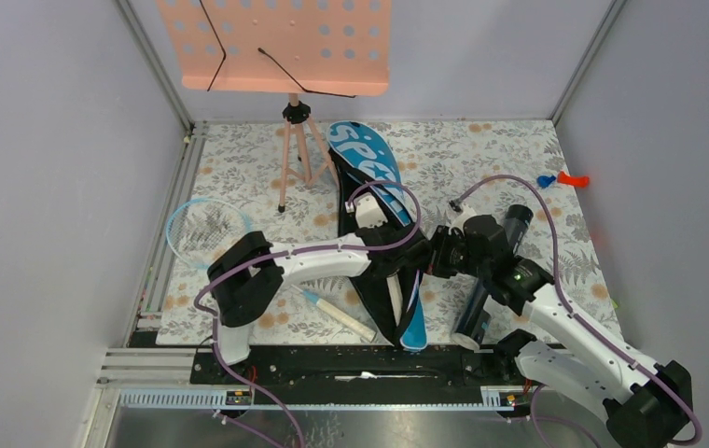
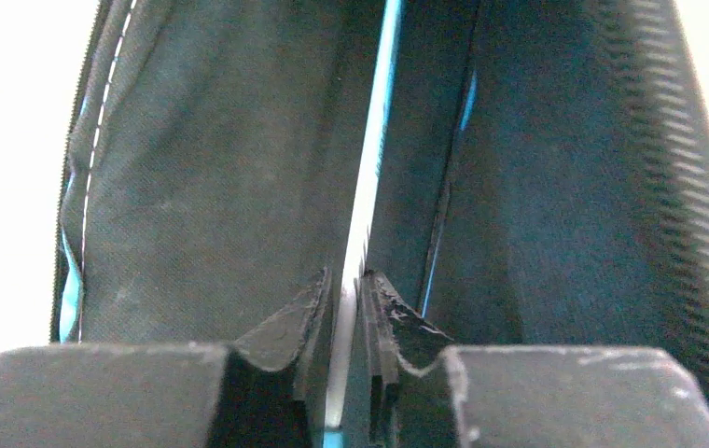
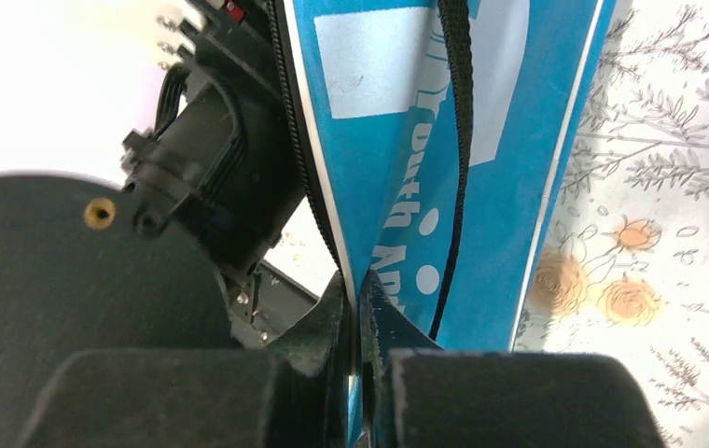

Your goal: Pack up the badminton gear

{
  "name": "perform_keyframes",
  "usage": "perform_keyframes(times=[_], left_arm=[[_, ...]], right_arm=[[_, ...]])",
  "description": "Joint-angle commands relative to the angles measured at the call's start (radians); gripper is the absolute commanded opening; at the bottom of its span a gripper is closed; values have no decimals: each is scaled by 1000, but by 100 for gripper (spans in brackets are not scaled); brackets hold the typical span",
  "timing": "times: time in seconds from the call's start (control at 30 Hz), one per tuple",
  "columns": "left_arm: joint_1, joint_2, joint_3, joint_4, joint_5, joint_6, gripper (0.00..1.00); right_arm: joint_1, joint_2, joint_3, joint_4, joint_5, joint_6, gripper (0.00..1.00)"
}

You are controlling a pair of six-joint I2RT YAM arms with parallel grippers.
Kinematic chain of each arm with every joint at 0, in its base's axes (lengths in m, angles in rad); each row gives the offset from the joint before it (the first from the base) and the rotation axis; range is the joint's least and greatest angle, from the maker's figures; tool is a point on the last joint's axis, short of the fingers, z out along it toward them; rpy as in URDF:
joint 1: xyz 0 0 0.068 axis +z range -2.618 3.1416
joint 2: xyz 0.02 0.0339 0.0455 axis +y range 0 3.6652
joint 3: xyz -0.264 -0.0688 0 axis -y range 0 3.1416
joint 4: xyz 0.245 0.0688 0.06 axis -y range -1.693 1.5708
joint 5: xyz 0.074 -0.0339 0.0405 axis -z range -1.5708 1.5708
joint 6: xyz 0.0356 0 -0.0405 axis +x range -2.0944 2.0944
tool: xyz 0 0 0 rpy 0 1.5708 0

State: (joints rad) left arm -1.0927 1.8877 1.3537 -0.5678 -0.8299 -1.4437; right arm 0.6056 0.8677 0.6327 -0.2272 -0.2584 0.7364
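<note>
The blue "SPORT" bag lies lengthwise mid-mat, its mouth held open. My left gripper reaches inside it. In the left wrist view the dark lining surrounds the gripper, whose jaws stand narrowly shut on the thin pale shaft of a racket. My right gripper is shut on the bag's blue flap, pinched between its fingertips. A second light-blue racket lies on the mat at the left, its pale handle pointing toward the bag. The black tube lies under my right arm.
A peach perforated music stand on a tripod stands at the back left, close to the bag's far end. A small blue and orange-red object lies by the right wall. Grey walls enclose the flowered mat.
</note>
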Motion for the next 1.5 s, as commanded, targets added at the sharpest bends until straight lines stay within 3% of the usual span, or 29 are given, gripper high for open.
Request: perform_keyframes(times=[0.0,0.07,0.13,0.37,0.53,0.73,0.83,0.97,1.07,1.13,1.33,1.4,1.47], left_arm=[[51,25,0,30,-37,13,27],[43,4,-29,29,-38,39,54],[37,-33,-65,32,-42,65,68],[-6,-205,-156,103,-17,320,98],[34,-340,-284,168,154,515,99],[174,-455,-552,451,420,717,99],[255,-452,-622,591,492,753,99],[322,-353,-578,678,576,789,99],[337,-261,-513,693,586,808,94],[346,-211,-484,706,566,814,82],[376,-72,-360,654,530,815,63],[377,-55,-341,660,556,824,40],[377,-61,-335,669,570,834,4]], right_arm=[[30,-65,5,27,-130,90,0],[22,-69,0,44,-118,102,0],[15,-70,-9,57,-115,109,0],[-7,-71,-27,73,-97,117,0],[-25,-70,-34,80,-101,118,0],[-35,-63,-59,113,-144,137,0],[-34,-64,-72,123,-149,142,0],[-33,-57,-92,149,-170,160,0],[-34,-51,-99,165,-184,168,0],[-35,-56,-102,167,-182,166,0],[-43,-69,-123,174,-181,161,0],[-53,-79,-147,173,-179,161,0],[-72,-84,-160,158,-176,147,0]])
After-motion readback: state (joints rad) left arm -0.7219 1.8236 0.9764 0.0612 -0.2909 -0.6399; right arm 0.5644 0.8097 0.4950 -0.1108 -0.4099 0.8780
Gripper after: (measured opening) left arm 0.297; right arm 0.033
